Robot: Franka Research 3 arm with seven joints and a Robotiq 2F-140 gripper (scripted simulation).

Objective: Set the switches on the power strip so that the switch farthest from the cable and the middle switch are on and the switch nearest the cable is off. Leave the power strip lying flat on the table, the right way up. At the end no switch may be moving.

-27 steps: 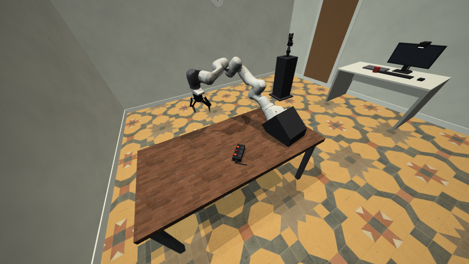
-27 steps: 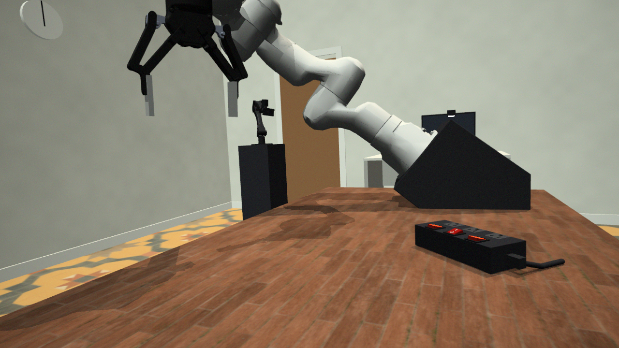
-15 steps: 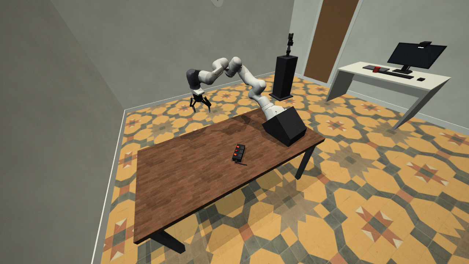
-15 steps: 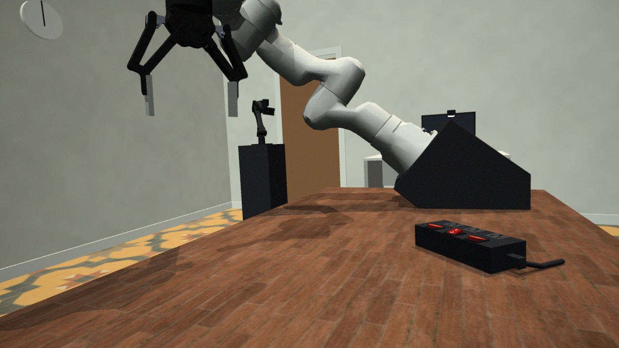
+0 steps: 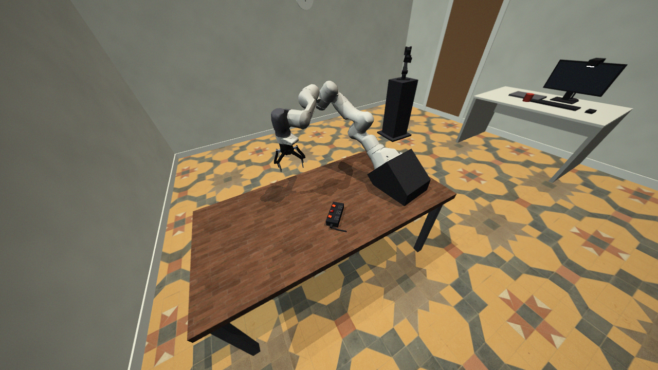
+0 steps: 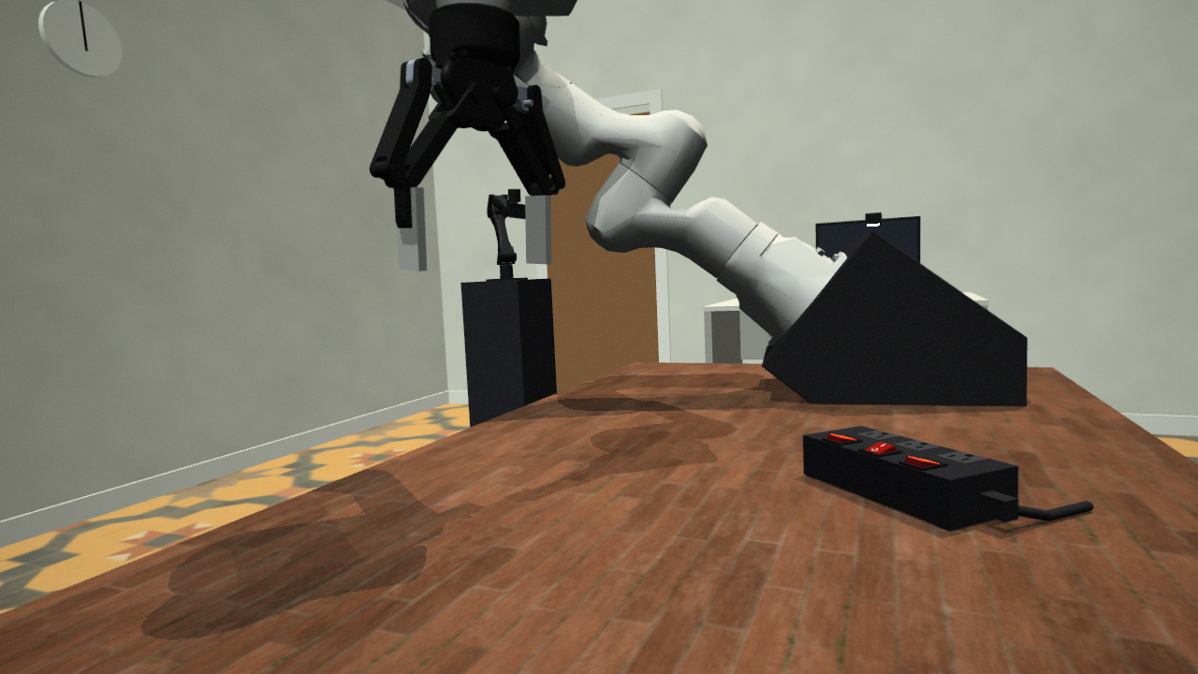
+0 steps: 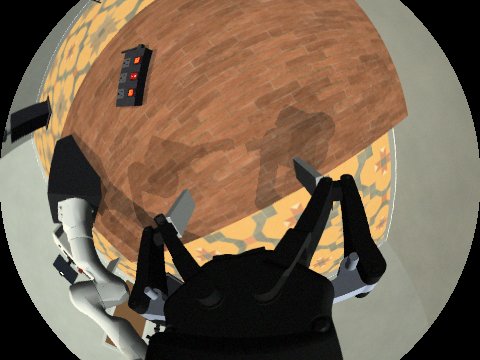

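Observation:
A black power strip (image 5: 334, 214) (image 6: 909, 474) (image 7: 132, 76) lies flat on the wooden table (image 5: 257, 248) (image 6: 586, 569) (image 7: 267, 60), the right way up, with three red rocker switches in a row on top. Its short cable (image 5: 339, 228) (image 6: 1057, 508) sticks out at the end facing the table's front edge. My gripper (image 5: 289, 160) (image 6: 473, 226) (image 7: 241, 183) is open and empty. It hangs high in the air near the table's far edge, well away from the strip. I cannot tell each switch's position.
The arm's black base block (image 5: 399, 177) (image 6: 900, 335) stands on the table's right end behind the strip. A black pedestal with a small black robot arm stands on the floor beyond the table. A white desk with a monitor (image 5: 547, 110) is at the far right.

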